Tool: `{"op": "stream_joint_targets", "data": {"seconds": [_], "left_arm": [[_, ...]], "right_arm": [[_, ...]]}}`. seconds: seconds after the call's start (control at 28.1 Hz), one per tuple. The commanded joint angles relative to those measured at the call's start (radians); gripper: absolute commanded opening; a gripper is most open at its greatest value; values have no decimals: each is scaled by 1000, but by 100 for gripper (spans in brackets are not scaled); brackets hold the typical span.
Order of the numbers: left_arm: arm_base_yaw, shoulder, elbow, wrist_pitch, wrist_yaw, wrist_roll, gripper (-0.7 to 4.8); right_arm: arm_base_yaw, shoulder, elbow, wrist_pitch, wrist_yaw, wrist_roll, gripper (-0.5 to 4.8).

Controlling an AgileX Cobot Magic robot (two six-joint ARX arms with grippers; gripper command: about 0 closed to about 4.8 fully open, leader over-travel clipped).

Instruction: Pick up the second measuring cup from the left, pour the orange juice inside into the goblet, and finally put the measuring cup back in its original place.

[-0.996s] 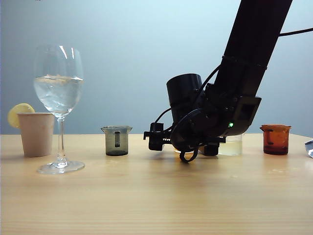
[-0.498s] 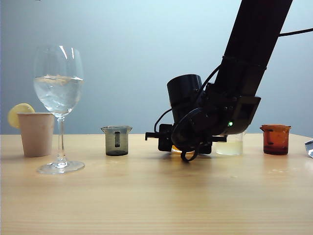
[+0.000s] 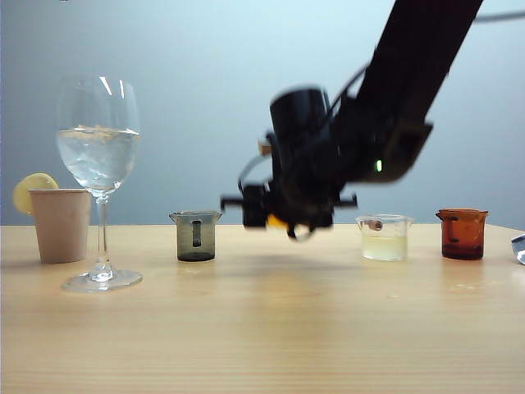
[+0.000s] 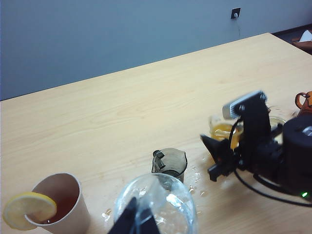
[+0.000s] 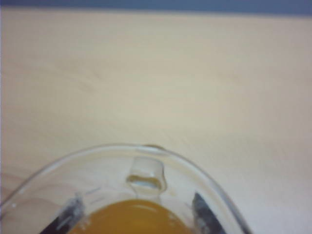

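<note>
One goblet [image 3: 98, 156] stands on the counter [image 3: 262, 328], a tall stemmed glass part filled with clear liquid; one beige paper cup [image 3: 60, 223] stands beside it, carrying one lemon slice [image 3: 31, 187] on its rim; four small measuring cups show in all: one smoky grey-green cup [image 3: 196, 235], one clear cup of orange juice [image 5: 127, 217] held up off the counter, one wider clear cup [image 3: 384, 237] of pale cloudy liquid, and one amber-orange cup [image 3: 463, 233]; two robot arms appear, counted by their grippers: one right gripper [image 3: 283, 215] with its jaws closed around the second measuring cup from the left [image 4: 222, 130], and one left gripper [image 4: 138, 222], of which only dark tips show.
</note>
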Motion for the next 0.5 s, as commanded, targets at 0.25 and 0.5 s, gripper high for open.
{"op": "stream_joint_targets", "data": {"seconds": [0.25,0.5], "left_arm": [[0,-2,5,12,0,0,-5],[0,-2,5,11,0,0,-5]], "right_arm": [[30,-211,6,-134,-172,-35,193],[62,-378,6,-188,-272,-118,193]]}}
